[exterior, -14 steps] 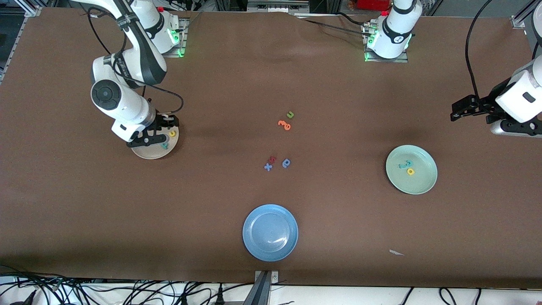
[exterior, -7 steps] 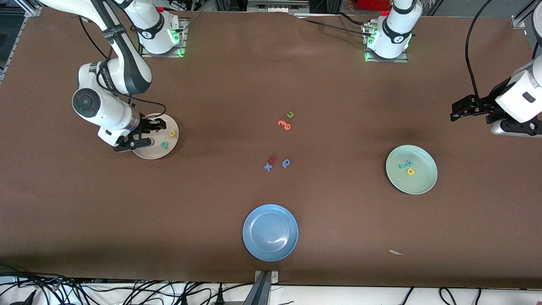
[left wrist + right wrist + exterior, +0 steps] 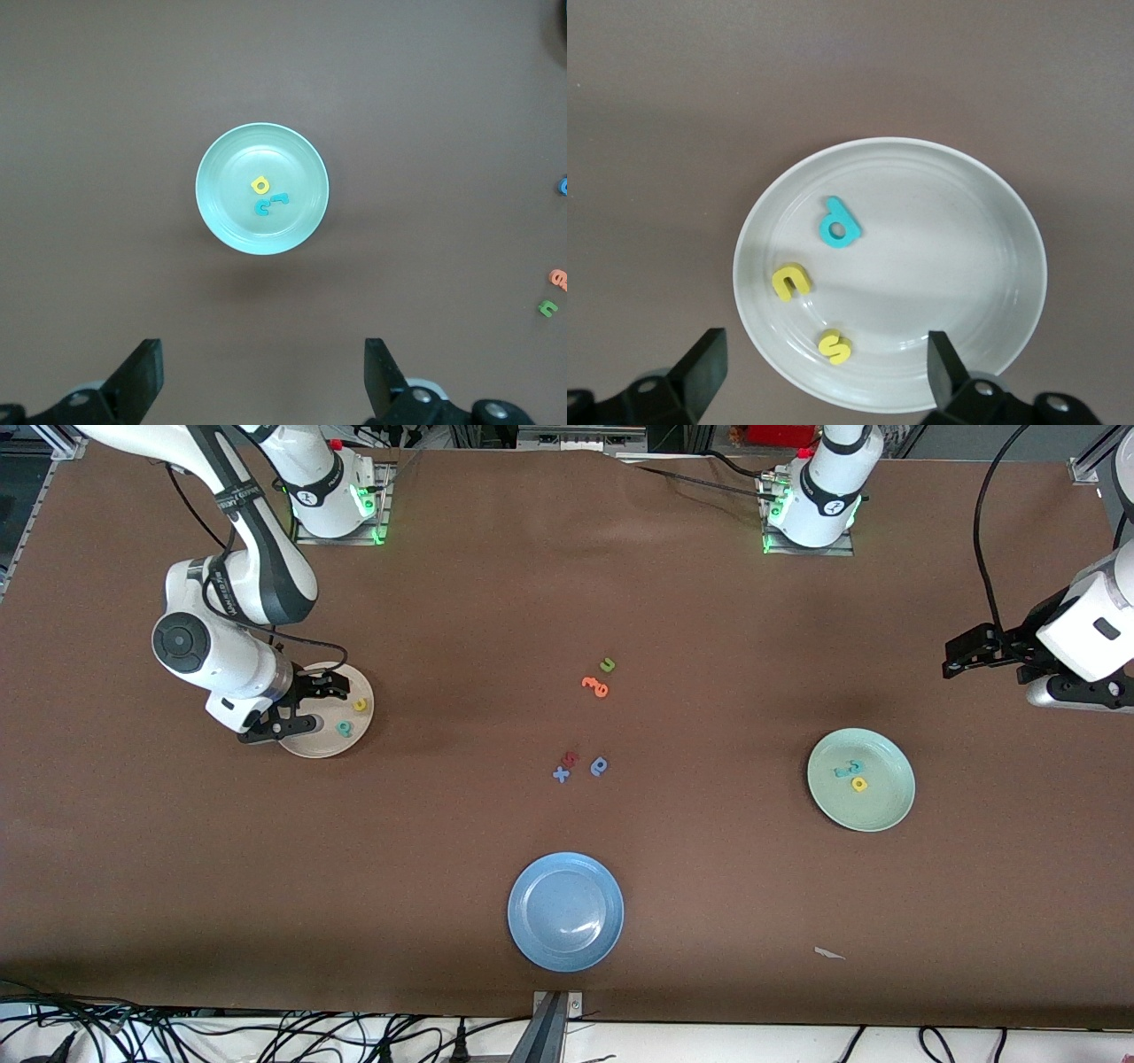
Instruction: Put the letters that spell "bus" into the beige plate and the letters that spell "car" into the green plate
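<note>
**Letters sorted onto both plates**

The right claw (image 3: 299, 707) hangs open and empty over the beige plate (image 3: 356, 737), which holds the teal b (image 3: 839, 225), yellow u (image 3: 790, 282) and yellow s (image 3: 834, 346). The left claw (image 3: 967, 648) waits open above the table (image 3: 709, 620). The green plate (image 3: 890, 802) holds the teal c (image 3: 263, 207), teal r (image 3: 281, 198) and yellow a (image 3: 260, 185).

Brown table (image 3: 567, 584) top, black cables (image 3: 266, 1036) along its white edge.

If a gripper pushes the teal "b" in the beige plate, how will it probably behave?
The teal "b" lies flat on the beige plate, so it would probably slide and not roll. It looks small and thin like foam, so it is likely very light. The plate's raised rim may stop it at the edge.
</note>
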You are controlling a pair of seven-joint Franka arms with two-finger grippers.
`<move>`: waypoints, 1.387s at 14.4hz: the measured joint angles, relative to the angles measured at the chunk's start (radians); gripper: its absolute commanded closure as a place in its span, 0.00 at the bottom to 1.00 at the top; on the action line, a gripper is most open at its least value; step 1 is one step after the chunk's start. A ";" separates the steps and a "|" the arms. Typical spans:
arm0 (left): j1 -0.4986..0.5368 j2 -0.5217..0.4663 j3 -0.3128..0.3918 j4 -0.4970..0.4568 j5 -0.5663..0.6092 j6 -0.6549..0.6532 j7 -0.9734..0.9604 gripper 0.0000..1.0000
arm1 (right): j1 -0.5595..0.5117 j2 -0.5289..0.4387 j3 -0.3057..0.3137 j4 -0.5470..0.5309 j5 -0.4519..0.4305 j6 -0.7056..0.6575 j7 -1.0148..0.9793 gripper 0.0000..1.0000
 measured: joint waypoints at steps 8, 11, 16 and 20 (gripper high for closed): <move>0.000 0.000 0.000 0.000 0.000 0.000 0.000 0.00 | -0.009 -0.042 -0.022 0.168 0.001 -0.180 0.000 0.00; 0.000 0.000 0.000 -0.001 0.000 0.000 0.000 0.00 | -0.011 -0.062 -0.039 0.251 0.001 -0.268 0.028 0.00; 0.000 0.000 0.000 -0.001 0.000 0.000 0.000 0.00 | -0.011 -0.123 -0.042 0.375 0.002 -0.440 0.062 0.00; -0.001 0.000 0.000 -0.002 0.000 0.000 0.000 0.00 | 0.078 -0.141 -0.159 0.528 0.005 -0.580 0.062 0.00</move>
